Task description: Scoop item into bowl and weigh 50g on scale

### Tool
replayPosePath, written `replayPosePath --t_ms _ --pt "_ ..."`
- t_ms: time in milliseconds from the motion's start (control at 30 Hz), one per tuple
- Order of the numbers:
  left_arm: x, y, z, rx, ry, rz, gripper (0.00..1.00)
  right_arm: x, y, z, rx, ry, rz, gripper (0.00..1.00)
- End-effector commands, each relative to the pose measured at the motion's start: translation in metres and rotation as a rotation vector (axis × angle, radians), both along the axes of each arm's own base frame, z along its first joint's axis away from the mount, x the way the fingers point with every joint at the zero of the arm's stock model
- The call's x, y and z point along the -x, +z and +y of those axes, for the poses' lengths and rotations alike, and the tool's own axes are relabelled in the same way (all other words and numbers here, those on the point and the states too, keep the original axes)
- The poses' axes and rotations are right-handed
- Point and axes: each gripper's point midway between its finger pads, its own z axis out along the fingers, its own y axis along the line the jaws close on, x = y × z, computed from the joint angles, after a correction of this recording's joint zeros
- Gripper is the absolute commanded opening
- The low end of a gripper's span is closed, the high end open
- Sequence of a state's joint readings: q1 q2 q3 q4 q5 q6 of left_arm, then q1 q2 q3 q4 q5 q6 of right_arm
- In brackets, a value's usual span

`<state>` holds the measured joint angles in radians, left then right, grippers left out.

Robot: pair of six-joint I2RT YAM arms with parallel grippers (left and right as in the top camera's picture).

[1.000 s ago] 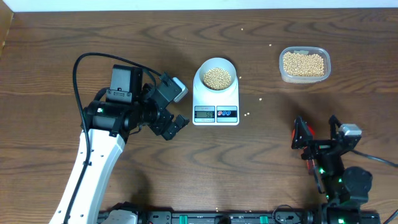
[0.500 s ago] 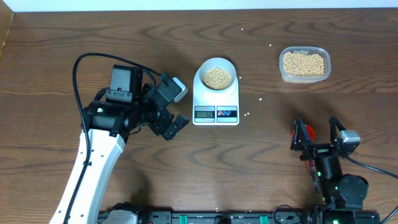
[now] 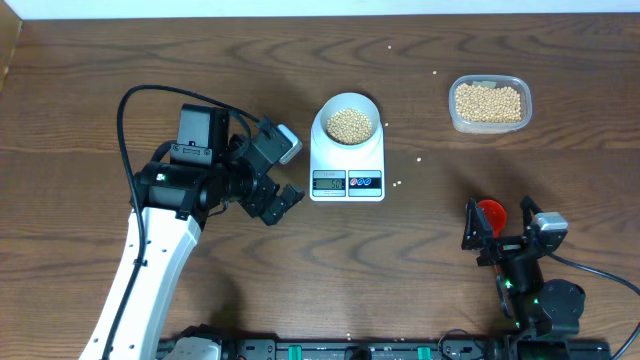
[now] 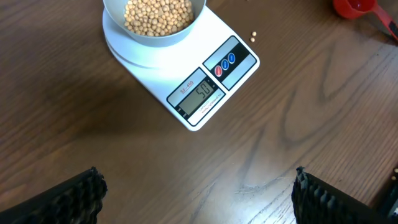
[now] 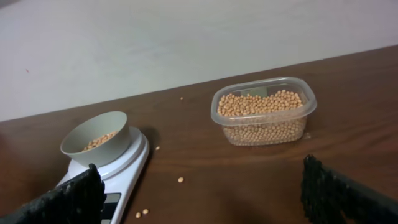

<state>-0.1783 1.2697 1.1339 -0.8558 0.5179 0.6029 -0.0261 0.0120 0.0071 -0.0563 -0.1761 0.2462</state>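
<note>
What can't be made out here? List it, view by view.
Overhead: digits on the scale too small to read.
Left wrist: the bowl cut off by the top edge; red scoop mostly beyond the top-right corner.
Right wrist: scale's screen cut off by the bottom edge.

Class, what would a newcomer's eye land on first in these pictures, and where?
A pale bowl of tan beans sits on a white scale mid-table, its screen reading 50. A clear tub of more beans stands at the far right, and a red scoop lies nearer the front.
</note>
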Motion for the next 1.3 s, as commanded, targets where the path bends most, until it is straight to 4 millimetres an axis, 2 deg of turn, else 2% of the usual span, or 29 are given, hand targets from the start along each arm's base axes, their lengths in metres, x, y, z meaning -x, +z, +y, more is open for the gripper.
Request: replayPosePath --t_ms 0,233,367,467,567,767,1267 --pt "-0.006 0.016 0.001 0.003 0.000 -0.049 0.98 0.000 -0.001 -0.002 0.029 -0.015 -0.002 0.99" --pt "-0.006 0.016 0.001 0.003 0.000 -0.049 0.98 0.000 -0.001 -0.004 0.096 -0.021 -0.009 0.99" --pt "-0.006 0.016 0.001 0.003 0.000 -0.049 0.98 0.001 -0.002 0.008 0.102 0.026 -0.013 0.99" --pt "-0.006 0.016 0.001 0.003 0.000 -0.049 0.98 0.003 -0.002 0.019 0.195 0.077 -0.031 0.99" --pt "-0.006 0.016 0.001 0.003 0.000 -0.049 0.98 0.003 -0.002 0.023 0.207 0.089 -0.032 0.99" --pt "-0.006 0.016 0.001 0.003 0.000 -0.049 0.98 0.003 -0.003 0.020 0.286 0.079 -0.043 0.99" --pt "-0.006 0.016 0.001 0.003 0.000 -0.049 0.98 0.003 -0.002 0.020 0.288 0.078 -0.046 0.99"
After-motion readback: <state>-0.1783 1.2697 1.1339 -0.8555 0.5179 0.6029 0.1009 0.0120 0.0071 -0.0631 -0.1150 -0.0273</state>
